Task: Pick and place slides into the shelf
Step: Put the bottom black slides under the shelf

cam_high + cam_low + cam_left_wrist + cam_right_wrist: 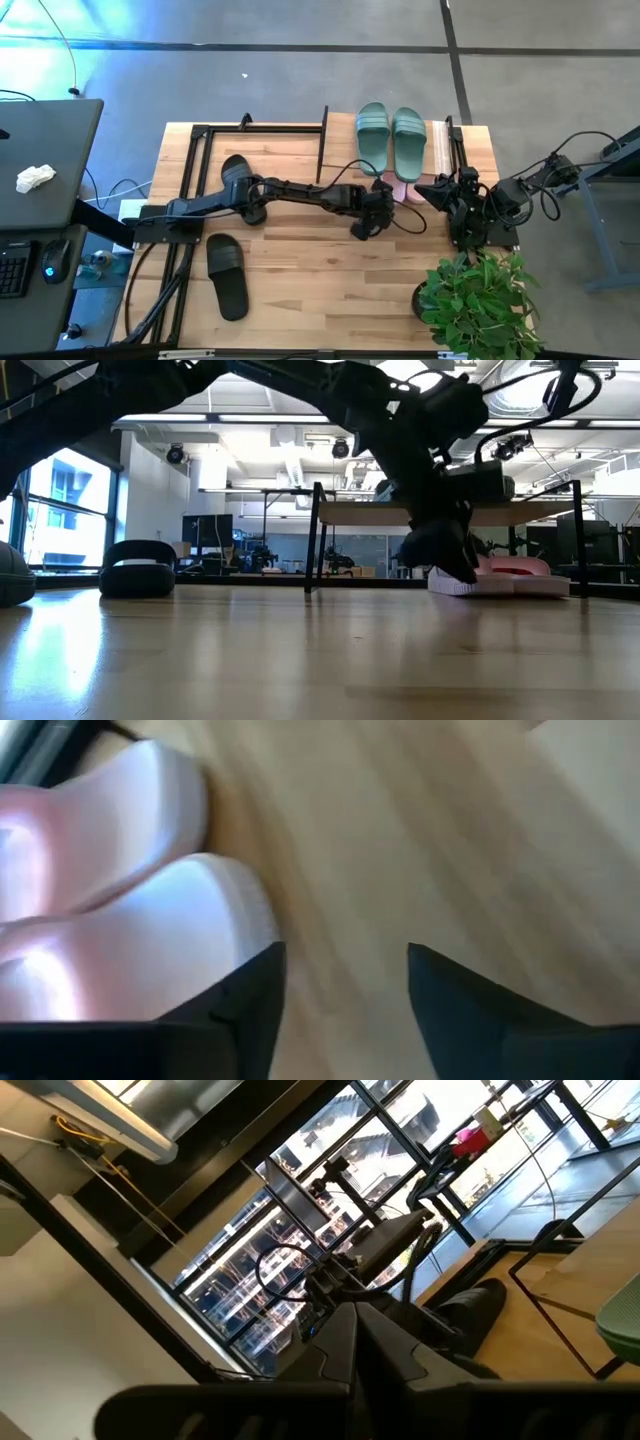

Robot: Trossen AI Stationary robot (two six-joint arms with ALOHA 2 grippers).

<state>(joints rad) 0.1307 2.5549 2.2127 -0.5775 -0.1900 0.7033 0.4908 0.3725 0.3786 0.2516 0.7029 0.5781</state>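
Black slides (227, 277) lie well left of the shelf (440, 140), greens (391, 140) on top, pinks (407, 190) under it beside the left gripper (368, 222), fingers spread, empty; right gripper (432, 190) pressed shut; slides look light, soft, best pinched by strap.

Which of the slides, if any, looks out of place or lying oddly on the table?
The black slides stand out: one lies alone near the table's front left, the other farther back, partly under the left arm, so they are not paired. The green pair sits neatly on the shelf, the pink pair underneath. Nothing looks spilled or damaged.
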